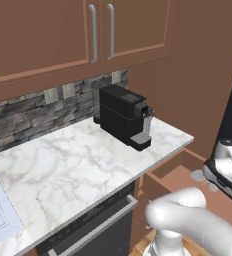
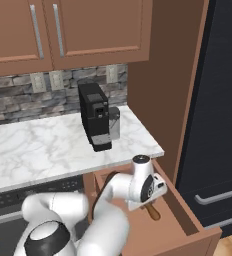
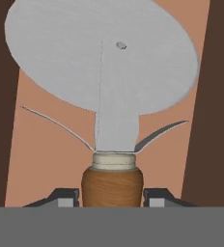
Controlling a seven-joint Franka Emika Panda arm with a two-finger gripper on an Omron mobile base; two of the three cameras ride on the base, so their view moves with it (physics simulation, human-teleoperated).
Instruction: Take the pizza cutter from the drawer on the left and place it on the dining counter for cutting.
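Drawer (image 2: 185, 220): pulled open under the marble worktop (image 2: 48, 145), right of the coffee machine (image 2: 95, 122).
Pizza cutter (image 3: 104, 72): inside the drawer, brown handle seen between the 2 fingertips.
Gripper (image 3: 113, 195): fingers open at the handle's sides.

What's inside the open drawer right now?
The pizza cutter lies on the drawer floor, its wooden handle between the gripper fingers. The arm covers the drawer's rear-left part, so anything there is hidden.

- You're looking at a glossy white arm (image 2: 105, 215) with rounded, tubular links (dark bands showing at the joints).
- Its hand (image 2: 147, 189) is wearing a black faceplate.
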